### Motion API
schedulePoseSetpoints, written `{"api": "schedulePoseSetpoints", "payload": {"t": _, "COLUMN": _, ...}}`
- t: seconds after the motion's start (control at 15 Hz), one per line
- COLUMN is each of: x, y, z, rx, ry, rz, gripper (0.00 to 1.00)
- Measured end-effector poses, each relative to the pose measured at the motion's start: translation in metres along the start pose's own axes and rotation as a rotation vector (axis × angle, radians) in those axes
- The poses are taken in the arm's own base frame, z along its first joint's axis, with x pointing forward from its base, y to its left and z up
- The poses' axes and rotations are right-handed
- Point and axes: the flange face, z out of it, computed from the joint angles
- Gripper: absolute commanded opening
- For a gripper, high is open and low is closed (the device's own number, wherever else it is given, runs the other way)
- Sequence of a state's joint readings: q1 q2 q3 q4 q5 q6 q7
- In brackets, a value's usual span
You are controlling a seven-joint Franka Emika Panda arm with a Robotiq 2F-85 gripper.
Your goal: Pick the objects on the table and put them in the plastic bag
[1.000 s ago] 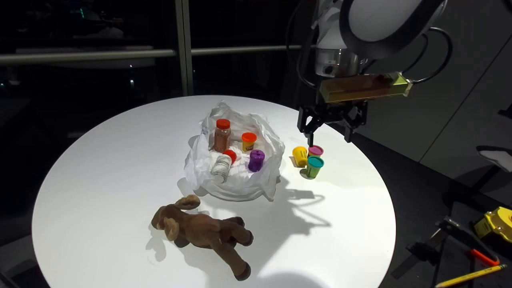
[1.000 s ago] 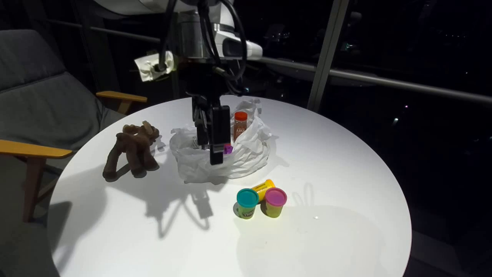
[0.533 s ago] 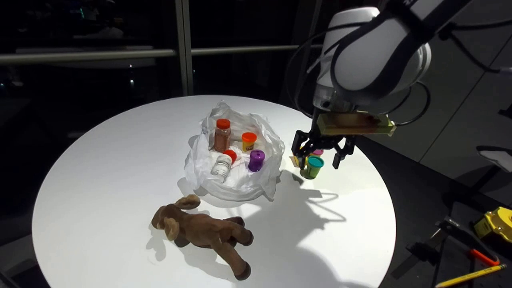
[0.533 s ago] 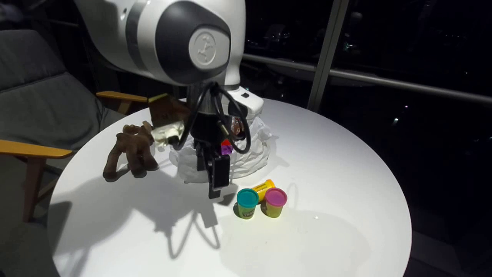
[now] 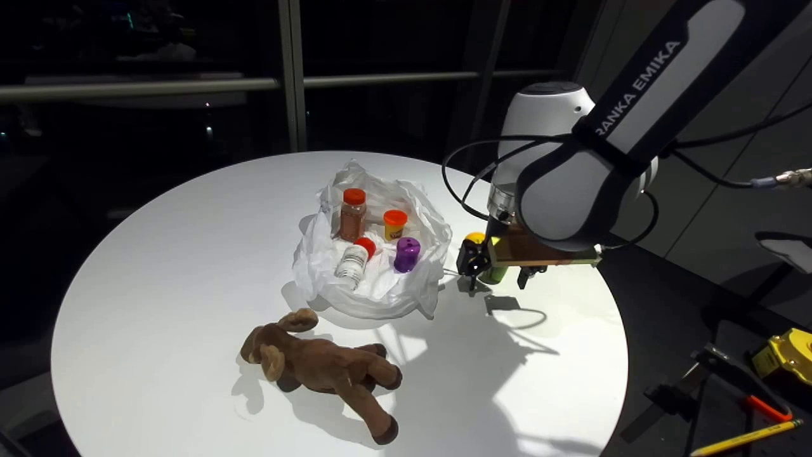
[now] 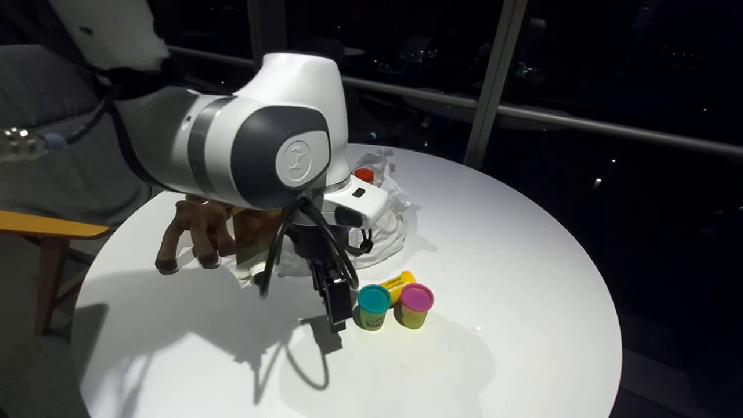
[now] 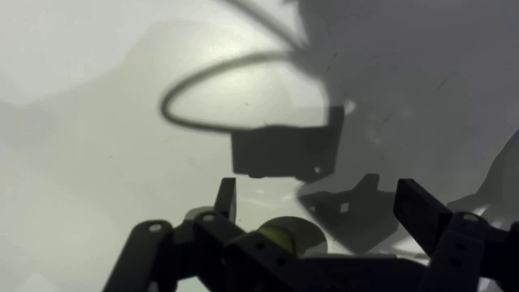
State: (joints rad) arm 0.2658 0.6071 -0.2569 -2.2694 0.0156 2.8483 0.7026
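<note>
Dark windows (image 6: pixel 615 69) behind a round white bench (image 5: pixel 158 273). Saw the plastic bag (image 5: pixel 374 307) sprawled on it, holding a reddish bottle (image 5: pixel 353 219), white bottle (image 5: pixel 351 268), orange-lidded tub (image 5: pixel 394 227) and purple container (image 5: pixel 406 255). Spotted the brown plush (image 5: pixel 317 363) flopped nearby, plus a yellow cup (image 6: pixel 397 285), teal cup (image 6: pixel 373 307) and magenta cup (image 6: pixel 415 306) bunched together. Had the gripper (image 7: pixel 318 194) spread wide, just beside the teal cup.

Grey chair (image 6: pixel 75 180) with wooden armrest (image 6: pixel 52 225); pencil (image 5: pixel 747 438) near a yellow boxy object (image 5: pixel 786 355); horizontal metal rail (image 5: pixel 139 89).
</note>
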Motion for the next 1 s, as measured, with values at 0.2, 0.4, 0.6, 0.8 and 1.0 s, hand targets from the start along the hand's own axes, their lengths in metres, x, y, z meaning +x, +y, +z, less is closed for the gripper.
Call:
{"api": "schedulePoseSetpoints", "payload": {"t": 0.2, "x": 0.006, "y": 0.003, "z": -0.001, "rx": -0.006, "ry": 0.053, "rz": 0.036, "gripper": 1.0}}
{"api": "schedulePoseSetpoints", "payload": {"t": 0.4, "x": 0.014, "y": 0.006, "z": -0.004, "rx": -0.009, "ry": 0.097, "rz": 0.073, "gripper": 1.0}}
{"api": "schedulePoseSetpoints", "payload": {"t": 0.6, "x": 0.024, "y": 0.014, "z": -0.005, "rx": -0.017, "ry": 0.136, "rz": 0.115, "gripper": 1.0}}
{"api": "schedulePoseSetpoints", "payload": {"t": 0.8, "x": 0.032, "y": 0.019, "z": -0.005, "rx": -0.028, "ry": 0.159, "rz": 0.145, "gripper": 0.74}}
{"api": "schedulePoseSetpoints", "payload": {"t": 1.0, "x": 0.033, "y": 0.019, "z": -0.002, "rx": -0.033, "ry": 0.161, "rz": 0.145, "gripper": 0.51}}
